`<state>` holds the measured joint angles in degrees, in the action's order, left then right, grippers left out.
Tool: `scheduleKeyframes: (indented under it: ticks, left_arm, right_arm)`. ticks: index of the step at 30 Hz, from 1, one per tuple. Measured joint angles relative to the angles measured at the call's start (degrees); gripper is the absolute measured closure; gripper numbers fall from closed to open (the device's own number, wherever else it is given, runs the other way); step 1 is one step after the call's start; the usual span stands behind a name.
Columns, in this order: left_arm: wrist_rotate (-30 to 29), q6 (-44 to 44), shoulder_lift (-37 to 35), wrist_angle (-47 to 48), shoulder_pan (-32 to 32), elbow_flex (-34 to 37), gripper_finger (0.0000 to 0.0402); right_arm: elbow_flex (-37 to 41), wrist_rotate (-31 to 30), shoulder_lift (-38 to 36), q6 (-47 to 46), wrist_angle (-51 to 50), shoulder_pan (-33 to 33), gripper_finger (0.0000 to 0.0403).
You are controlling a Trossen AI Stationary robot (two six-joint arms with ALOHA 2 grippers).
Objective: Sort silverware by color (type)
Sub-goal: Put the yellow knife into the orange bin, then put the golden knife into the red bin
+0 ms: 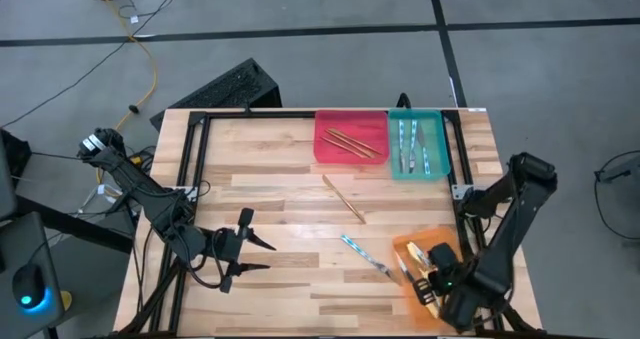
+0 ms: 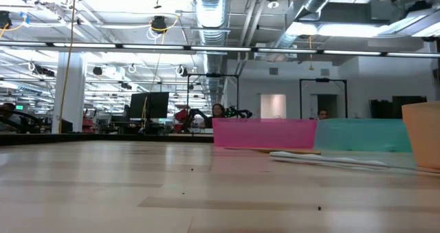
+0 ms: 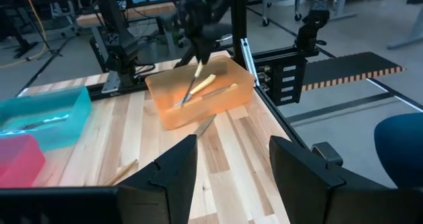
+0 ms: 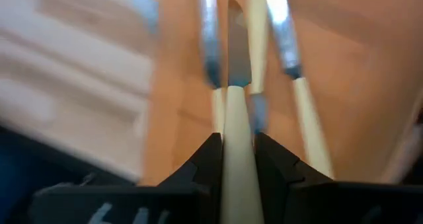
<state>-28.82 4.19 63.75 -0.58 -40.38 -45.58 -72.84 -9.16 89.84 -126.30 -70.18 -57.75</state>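
You have a light wooden table (image 1: 280, 179) of butcher-block planks, framed by dark rails along its left, far and right edges. Three trays sit directly on it. The red tray (image 1: 350, 137) and the teal tray (image 1: 418, 145) stand side by side, touching, at the far edge on your right half. The orange tray (image 1: 428, 262) sits near the front right corner. On the bare wood, a gold-coloured piece of silverware lies at a slant near the middle, and a blue-handled metal utensil (image 1: 363, 256) lies diagonally just beside the orange tray, towards the centre.
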Motion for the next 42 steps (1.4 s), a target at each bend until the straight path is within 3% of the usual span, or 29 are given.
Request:
scheduleKeyframes:
  ticks: [13,24,35,42]
  left_arm:
    - [-0.1,0.0,0.0,-0.2,0.0,0.0,0.0229]
    - [-0.1,0.0,0.0,-0.3,0.0,0.0,0.0229]
    - [-0.1,-0.1,0.0,-0.2,0.0,0.0,0.0229]
    - [-0.1,-0.1,0.0,-0.2,0.0,0.0,0.0229]
  right_arm:
    - [0.0,9.4,14.1,0.6,3.8,-1.4,0.0321]
    - [0.0,16.1,18.3,0.5,8.9,-3.0,0.0319]
    - [0.0,16.9,18.2,0.7,9.0,-2.9,0.0232]
    - [-1.0,16.7,18.1,1.0,7.9,-2.9,0.0223]
